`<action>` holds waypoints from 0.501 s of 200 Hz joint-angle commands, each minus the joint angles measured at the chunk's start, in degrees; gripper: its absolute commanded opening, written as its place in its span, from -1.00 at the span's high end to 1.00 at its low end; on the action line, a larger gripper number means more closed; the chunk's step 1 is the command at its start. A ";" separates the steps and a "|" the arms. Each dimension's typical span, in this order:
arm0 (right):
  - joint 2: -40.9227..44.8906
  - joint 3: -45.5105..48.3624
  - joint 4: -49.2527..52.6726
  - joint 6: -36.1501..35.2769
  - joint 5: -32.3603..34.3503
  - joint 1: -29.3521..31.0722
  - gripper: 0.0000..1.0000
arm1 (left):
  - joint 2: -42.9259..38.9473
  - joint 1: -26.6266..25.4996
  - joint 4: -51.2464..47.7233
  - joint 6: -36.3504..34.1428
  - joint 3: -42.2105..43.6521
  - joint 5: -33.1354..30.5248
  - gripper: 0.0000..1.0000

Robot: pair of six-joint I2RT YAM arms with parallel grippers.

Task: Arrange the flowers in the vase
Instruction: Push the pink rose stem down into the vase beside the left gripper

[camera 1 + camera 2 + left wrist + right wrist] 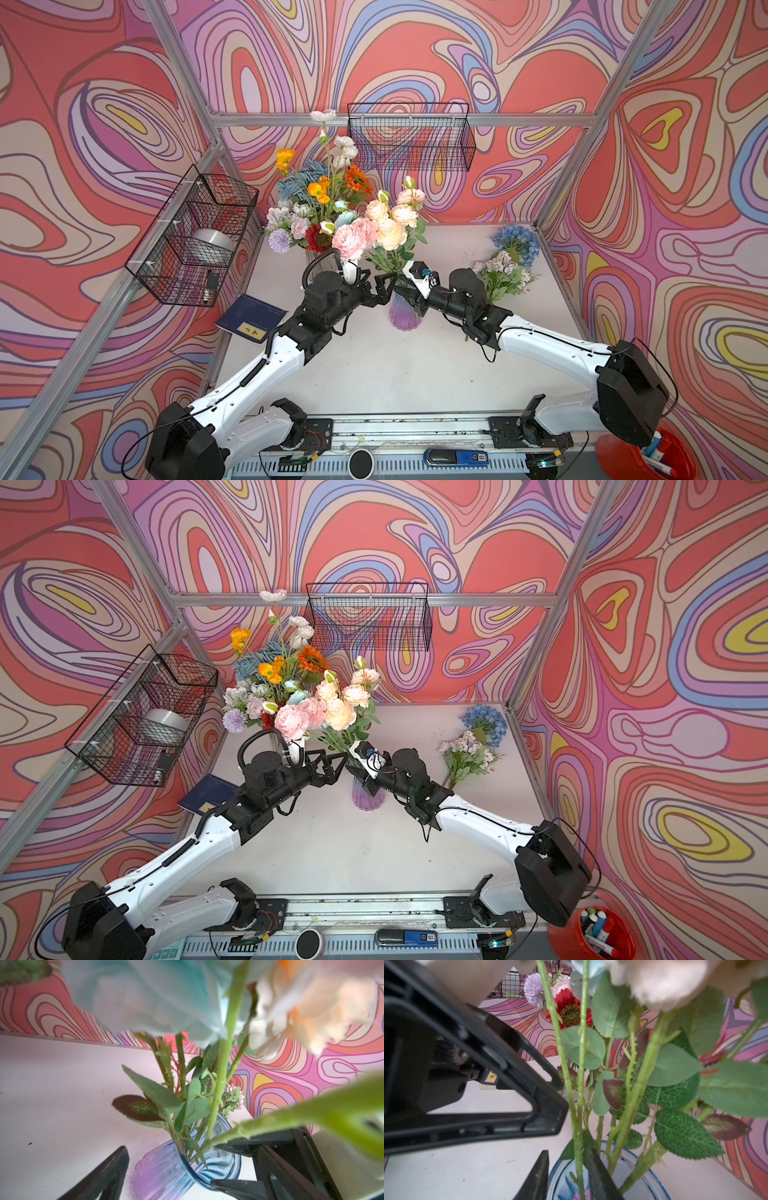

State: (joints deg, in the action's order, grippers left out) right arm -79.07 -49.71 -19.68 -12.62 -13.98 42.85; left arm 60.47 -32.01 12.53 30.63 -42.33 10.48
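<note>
flowers (390, 232) in vase (401, 318); right gripper (567, 1155) apparently parted

I've got the right gripper (567, 1154) w/ jaws parted just above the blue glass vase (652, 1169) rim, one green stem (578, 1118) standing btwn the fingers (538, 1176), unclamped. Left gripper (558, 1096), black & blurry, jaws spread wide, sits right beside the other leafy stems (641, 1084). Beyond them I see a red daisy (571, 1012), lilac pompom (532, 989) & wire basket (512, 985).

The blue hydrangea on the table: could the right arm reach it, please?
Probably yes: the blue hydrangea lies uncovered on the white table beside that arm; the right gripper must first leave the purple glass vase.
</note>
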 commanded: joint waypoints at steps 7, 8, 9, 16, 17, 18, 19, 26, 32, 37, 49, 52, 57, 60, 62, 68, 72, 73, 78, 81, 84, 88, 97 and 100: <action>-1.47 -3.20 -0.47 -2.02 -0.13 1.46 0.42 | -3.38 -0.45 -1.20 0.02 2.89 -2.20 -1.00; -1.59 -3.24 -0.50 -2.08 -0.15 1.50 0.43 | -3.58 -0.43 -1.24 0.03 2.92 -2.26 -1.00; -1.65 -3.31 -0.52 -2.16 -0.12 1.47 0.43 | -3.64 -0.43 -1.31 0.04 2.98 -2.28 -1.00; -2.39 -4.01 -0.70 -2.67 -0.04 1.66 0.44 | -4.21 -0.42 -1.90 -0.01 3.36 -2.71 -1.00; -2.48 -4.13 -0.70 -2.67 -0.02 1.64 0.44 | -4.30 -0.42 -1.99 -0.03 3.42 -2.73 -1.00; -2.53 -4.23 -0.75 -2.71 -0.01 1.63 0.44 | -4.39 -0.42 -2.08 -0.04 3.45 -2.74 -1.00; -2.69 -4.33 -0.82 -2.78 0.09 1.63 0.45 | -4.48 -0.42 -2.16 -0.04 3.42 -2.79 -1.00; -3.54 -4.88 -1.07 -3.14 0.47 1.71 0.49 | -5.02 -0.42 -2.62 -0.11 3.72 -3.18 -1.00; -4.07 -5.39 -1.17 -3.54 0.89 1.87 0.54 | -5.49 -0.47 -2.90 -0.13 3.95 -3.41 -1.00; -4.42 -5.70 -1.19 -3.84 1.17 1.89 0.59 | -5.83 -0.43 -3.16 -0.24 4.07 -3.69 -1.00; -4.95 -6.25 -1.48 -4.29 2.05 1.85 0.75 | -6.47 -0.42 -3.56 -0.38 4.26 -4.13 -1.00; -5.04 -6.27 -1.57 -4.31 2.14 1.88 0.80 | -6.63 -0.47 -3.57 -0.33 4.33 -4.25 -1.00; -5.00 -6.21 -1.72 -4.41 2.27 1.89 0.87 | -6.75 -0.46 -3.57 -0.31 4.36 -4.28 -1.00; -4.92 -6.10 -1.89 -4.47 2.35 1.95 0.90 | -6.76 -0.47 -3.55 -0.35 4.38 -4.31 -1.00; -4.88 -6.03 -1.99 -4.48 2.41 1.97 0.93 | -6.83 -0.43 -3.56 -0.37 4.38 -4.35 -1.00; -4.63 -5.65 -2.40 -4.43 2.54 1.97 0.98 | -6.85 -0.45 -3.44 -0.34 4.31 -4.26 -1.00; -4.45 -5.39 -2.66 -4.30 2.55 1.97 1.00 | -6.85 -0.47 -3.40 -0.31 4.27 -4.31 -1.00; -4.35 -5.30 -2.74 -4.32 2.60 1.93 1.00 | -6.85 -0.45 -3.35 -0.31 4.27 -4.28 -1.00; -4.03 -4.95 -2.85 -4.13 2.56 1.97 1.00 | -6.85 -0.43 -3.24 -0.26 4.19 -4.14 -1.00; -3.80 -4.71 -2.90 -4.02 2.63 1.97 1.00 | -6.78 -0.47 -3.22 -0.25 4.09 -4.01 -1.00; -3.56 -4.45 -2.96 -3.90 2.57 1.97 1.00 | -6.77 -0.47 -3.14 -0.34 3.96 -3.91 -1.00; -3.26 -4.10 -3.12 -3.75 2.62 1.97 1.00 | -6.68 -0.43 -3.13 -0.37 3.80 -3.88 -1.00; -2.64 -3.26 -3.33 -3.20 3.09 1.93 1.00 | -6.47 -0.42 -2.92 -0.51 3.34 -3.27 -1.00; -2.48 -2.94 -3.39 -2.93 3.29 1.97 1.00 | -6.42 -0.47 -2.83 -0.59 3.16 -3.24 -1.00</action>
State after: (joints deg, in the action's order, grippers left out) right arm -83.42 -54.46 -21.21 -16.27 -12.21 44.45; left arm 54.28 -32.23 9.78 30.63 -38.79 7.22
